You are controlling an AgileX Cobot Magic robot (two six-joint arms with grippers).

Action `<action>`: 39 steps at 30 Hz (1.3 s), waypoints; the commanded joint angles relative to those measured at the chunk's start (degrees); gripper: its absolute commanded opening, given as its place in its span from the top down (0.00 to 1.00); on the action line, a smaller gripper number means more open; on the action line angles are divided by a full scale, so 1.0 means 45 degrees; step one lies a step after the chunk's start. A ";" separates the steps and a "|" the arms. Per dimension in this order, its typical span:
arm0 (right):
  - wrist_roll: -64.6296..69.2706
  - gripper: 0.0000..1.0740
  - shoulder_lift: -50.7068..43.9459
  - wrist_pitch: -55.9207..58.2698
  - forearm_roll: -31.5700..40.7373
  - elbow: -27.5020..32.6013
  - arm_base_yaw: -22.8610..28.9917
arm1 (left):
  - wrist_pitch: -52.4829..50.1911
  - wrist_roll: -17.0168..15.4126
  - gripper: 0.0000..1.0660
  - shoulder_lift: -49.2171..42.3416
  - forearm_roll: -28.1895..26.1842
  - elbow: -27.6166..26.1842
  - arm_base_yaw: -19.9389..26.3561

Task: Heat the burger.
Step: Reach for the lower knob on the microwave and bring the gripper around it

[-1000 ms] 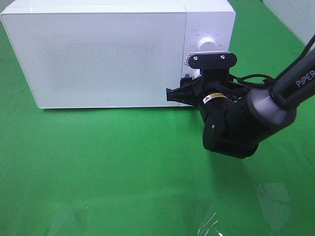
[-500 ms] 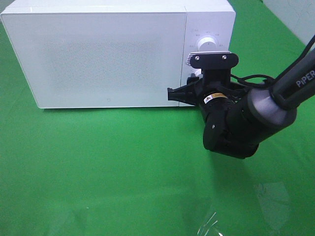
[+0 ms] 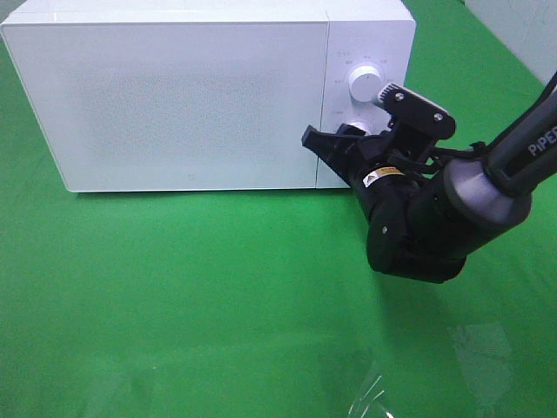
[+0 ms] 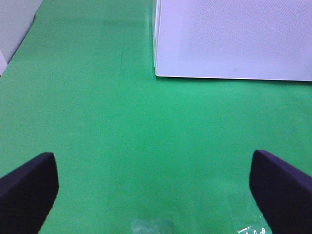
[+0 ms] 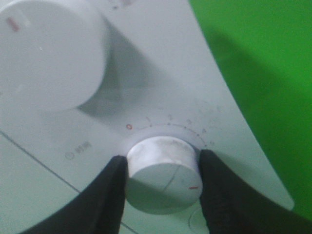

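Green cloth (image 3: 174,287) and a white microwave (image 3: 191,96) are filling all three views, and the burger is showing in none of them, so where it is sitting cannot be told. The microwave's door is lying flush and closed, its frosted front giving no look inside.

On the control panel at the microwave's right end, the right gripper (image 5: 163,163) is clamping the lower dial (image 5: 163,183): its two black fingers (image 5: 114,195) are pressing against opposite sides of the round white knob. In the right wrist view the knob's red pointer mark (image 5: 194,187) is sitting close to one finger, and a printed scale is curving around the knob, running from a red 0 through 1, 2, 3 and 4. The upper dial (image 5: 48,53), larger in that view and carrying its own red mark, is standing free just beside the gripped one, with no finger touching it.

From the high camera, the right arm is reaching in from the right edge, its dark wrist hanging over the cloth in front of the panel and its camera bracket tilting against the panel's corner.

The left gripper (image 4: 151,156) is hovering over the cloth well in front of the microwave's left end, its dark fingers standing wide apart with only green cloth between them. A crinkled patch of clear film (image 4: 151,226) is lying on the cloth just beneath it.
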 commanded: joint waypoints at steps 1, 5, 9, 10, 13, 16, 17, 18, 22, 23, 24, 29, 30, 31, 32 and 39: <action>0.5615 1.00 -0.0025 -0.0216 -0.2878 -0.0344 0.0051 | -0.0089 -0.0076 0.07 -0.0204 -0.0013 0.0051 -0.0064; 0.8161 1.00 -0.0025 -0.0306 -0.3132 -0.0344 0.0051 | -0.0089 -0.0076 0.07 -0.0204 -0.0013 0.0051 -0.0064; 1.1255 1.00 -0.0025 -0.0764 -0.3081 -0.0344 0.0051 | -0.0089 -0.0076 0.07 -0.0204 -0.0013 0.0051 -0.0064; 1.2440 1.00 -0.0025 -0.1070 -0.3069 -0.0344 0.0051 | -0.0089 -0.0076 0.07 -0.0204 -0.0013 0.0051 -0.0064; 1.3153 0.99 -0.0025 -0.1375 -0.3069 -0.0344 0.0051 | -0.0089 -0.0076 0.07 -0.0204 -0.0013 0.0051 -0.0064; 1.3089 0.99 -0.0025 -0.1490 -0.3069 -0.0344 0.0051 | -0.0089 -0.0076 0.07 -0.0204 -0.0013 0.0051 -0.0064; 1.3025 0.99 -0.0025 -0.1490 -0.3069 -0.0344 0.0051 | -0.0089 -0.0076 0.07 -0.0204 -0.0013 0.0051 -0.0064; 1.3025 0.99 -0.0025 -0.1490 -0.3069 -0.0344 0.0051 | -0.0089 -0.0076 0.07 -0.0204 -0.0013 0.0051 -0.0064; 1.2885 0.97 -0.0025 -0.1502 -0.3043 -0.0344 0.0038 | -0.0089 -0.0076 0.07 -0.0204 -0.0013 0.0051 -0.0064; 1.2885 0.97 -0.0025 -0.1502 -0.3043 -0.0344 0.0038 | -0.0089 -0.0076 0.07 -0.0204 -0.0013 0.0051 -0.0064; 1.2809 0.96 -0.0025 -0.1502 -0.2954 -0.0344 0.0038 | -0.0089 -0.0076 0.07 -0.0204 -0.0013 0.0051 -0.0064; 1.2669 0.88 -0.0025 -0.1477 -0.2470 -0.0344 0.0038 | -0.0089 -0.0076 0.07 -0.0204 -0.0013 0.0051 -0.0064; 1.2669 0.88 -0.0025 -0.1477 -0.2470 -0.0344 0.0038 | -0.0089 -0.0076 0.07 -0.0204 -0.0013 0.0051 -0.0064; 1.2350 0.83 -0.0025 -0.1451 -0.2343 -0.0344 0.0038 | -0.0089 -0.0076 0.07 -0.0204 -0.0013 0.0051 -0.0064; 1.2083 0.76 -0.0025 -0.1413 -0.2114 -0.0344 0.0038 | -0.0089 -0.0076 0.07 -0.0204 -0.0013 0.0051 -0.0064; 1.1765 0.55 -0.0025 -0.0815 -0.1401 -0.0344 0.0038 | -0.0089 -0.0076 0.07 -0.0204 -0.0013 0.0051 -0.0064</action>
